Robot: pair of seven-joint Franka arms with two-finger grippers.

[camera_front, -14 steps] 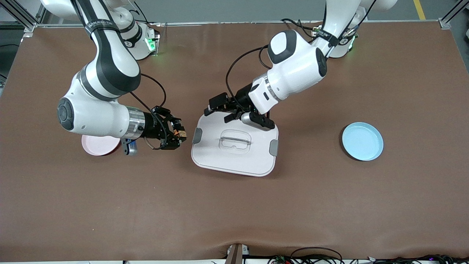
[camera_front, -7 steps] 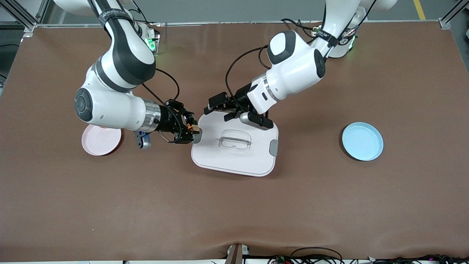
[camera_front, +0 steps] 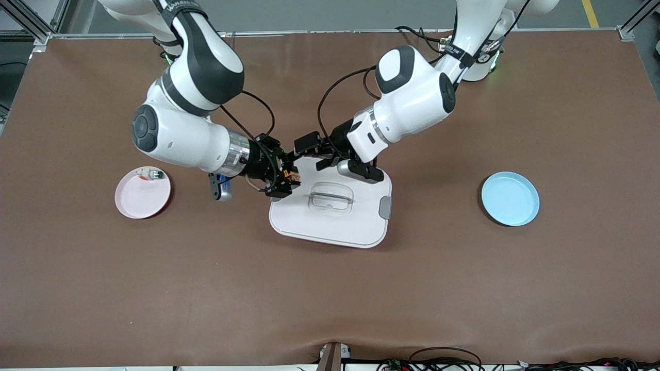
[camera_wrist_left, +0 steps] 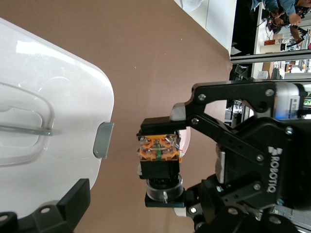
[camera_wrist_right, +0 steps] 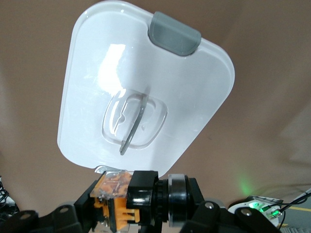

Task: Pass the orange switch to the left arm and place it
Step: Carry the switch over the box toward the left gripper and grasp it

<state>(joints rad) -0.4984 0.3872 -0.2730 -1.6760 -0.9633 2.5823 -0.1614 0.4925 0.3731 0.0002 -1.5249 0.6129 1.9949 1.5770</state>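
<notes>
Orange switch (camera_front: pixel 293 178) clamped in right gripper (camera_front: pixel 285 180) over box (camera_front: pixel 340 219).

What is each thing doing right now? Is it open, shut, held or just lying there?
Orange switch: held in the air by the right gripper.
Right gripper: shut on the switch, over the box edge.
Left gripper: open, waiting beside it.
Box: lid shut.
Pink plate: holds a small part.
Blue plate: nothing on it.

The right gripper (camera_front: pixel 285 178) covers the box's (camera_front: pixel 330 216) latch at 9 o'clock; the pink plate's (camera_front: pixel 142 198) small component (camera_front: pixel 149 175) is too small to identify; the left gripper's (camera_front: pixel 304 147) fingertips are unclear.
</notes>
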